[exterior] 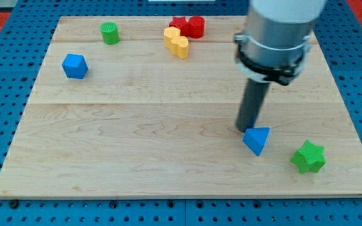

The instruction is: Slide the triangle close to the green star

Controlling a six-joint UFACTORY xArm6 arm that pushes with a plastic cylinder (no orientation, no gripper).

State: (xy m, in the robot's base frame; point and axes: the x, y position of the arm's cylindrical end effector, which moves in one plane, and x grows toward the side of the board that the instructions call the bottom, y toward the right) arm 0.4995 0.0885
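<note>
- Blue triangle [256, 139] sits near the view's bottom right, close to the green star [308, 157] but not touching it; a strip of bare board lies between them.
- I judge the job mostly done, with a short push toward the view's right left.
- My tip [244, 129] rests at the triangle's upper-left edge, seemingly touching; it is a plain rod with no fingers to open or close.
- Blue cube [75, 66], green cylinder [110, 32], yellow block [176, 41] and red blocks [189, 26] lie well apart, blocking nothing.
</note>
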